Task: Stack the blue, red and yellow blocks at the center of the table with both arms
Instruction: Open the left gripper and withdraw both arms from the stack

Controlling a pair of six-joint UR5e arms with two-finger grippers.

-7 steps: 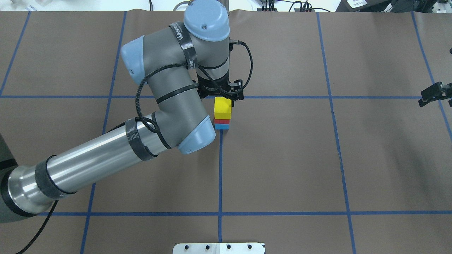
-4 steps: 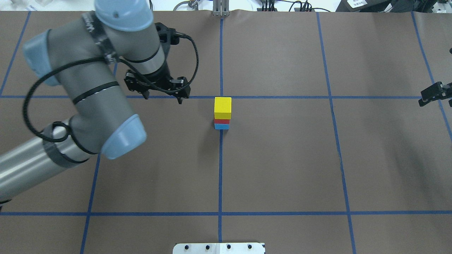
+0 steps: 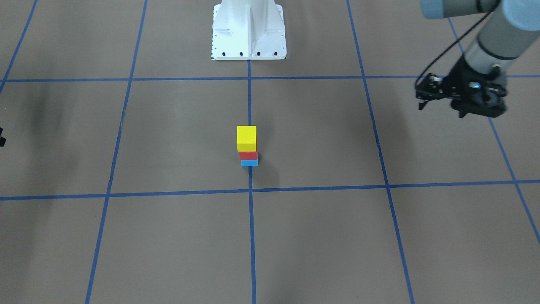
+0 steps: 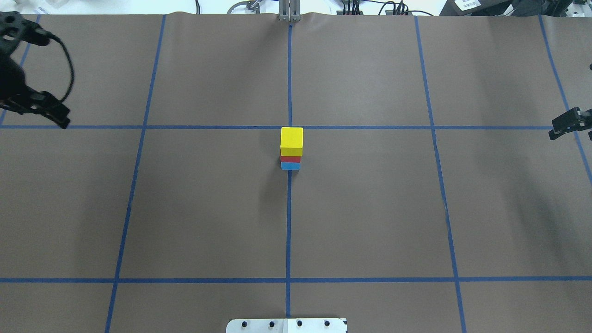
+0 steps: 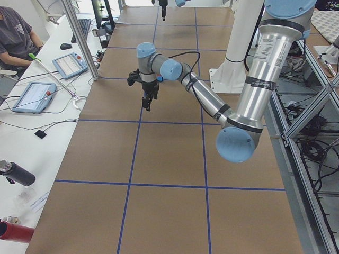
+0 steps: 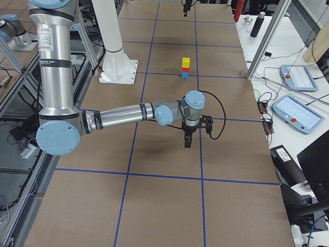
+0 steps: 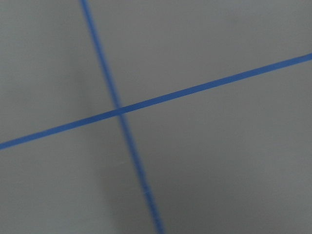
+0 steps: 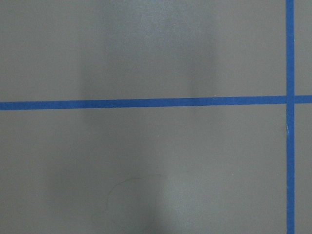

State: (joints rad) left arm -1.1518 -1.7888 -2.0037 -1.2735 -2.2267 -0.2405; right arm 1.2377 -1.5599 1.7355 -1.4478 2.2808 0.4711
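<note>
A yellow block (image 4: 291, 141) sits on a red block (image 4: 290, 159), which sits on a blue block (image 4: 290, 165), at the table's centre. The stack also shows in the front view (image 3: 246, 138) and the right view (image 6: 185, 62). My left gripper (image 3: 441, 110) is open and empty. It hangs above the table far to the stack's left, at the overhead view's left edge (image 4: 46, 111). My right gripper (image 4: 571, 132) is at the right edge, partly cut off. Its fingers stand apart and hold nothing.
The brown table cover carries a grid of blue tape lines (image 4: 289, 222). A white post stands at the table's near edge. Both wrist views show only bare cover and tape lines. Operators' desks with tablets (image 5: 32, 95) run along the far side.
My left arm has drawn away from the stack, swinging left to the table's far left edge, gripper open. The stack stands unmoved. The right gripper has not moved.
</note>
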